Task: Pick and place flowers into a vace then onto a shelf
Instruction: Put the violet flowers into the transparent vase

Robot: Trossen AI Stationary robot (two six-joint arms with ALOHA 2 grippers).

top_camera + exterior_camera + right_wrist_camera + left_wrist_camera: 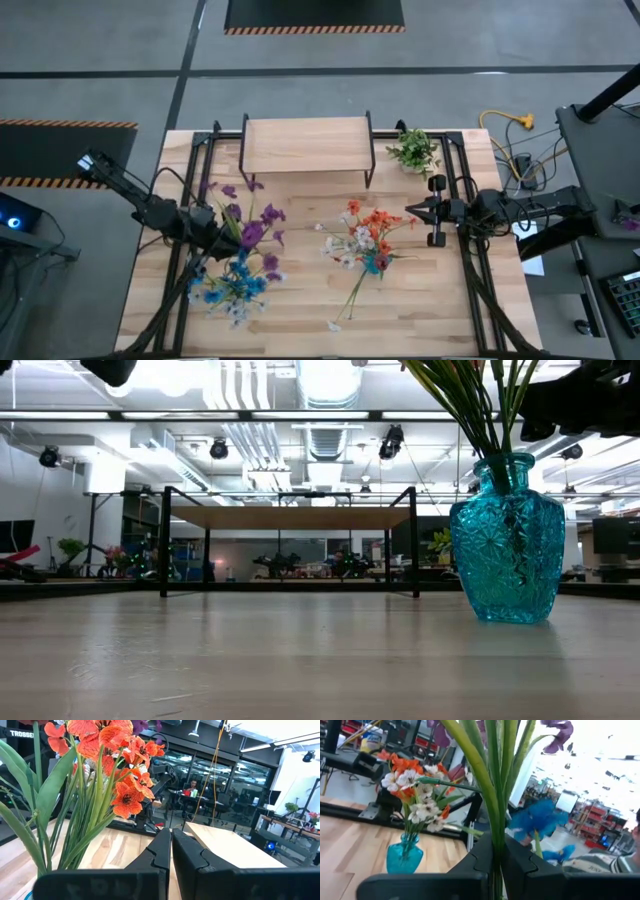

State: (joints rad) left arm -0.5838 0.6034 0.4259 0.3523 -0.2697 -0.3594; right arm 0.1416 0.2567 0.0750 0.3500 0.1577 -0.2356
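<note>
The left gripper point(215, 232) is hanging over the left part of the table point(440, 300). Its two dark fingers point(480, 865) are squeezing tight on a bunch of green stems. These flowers point(240, 262) have purple and blue blooms, and they are spreading out past the gripper toward the front of the table.

The right gripper point(412, 212) is waiting on the right side, with its fingers pressed together and nothing between them. It is pointing at the blue glass vase point(508, 540) (the vase is standing upright near the middle of the table). The orange and white flowers point(362, 240) are already sitting in the vase.

The shelf point(306, 145) is standing at the back of the table, well apart from the vase. Beside the shelf, a small green plant point(414, 150) is sitting near the back right corner.
</note>
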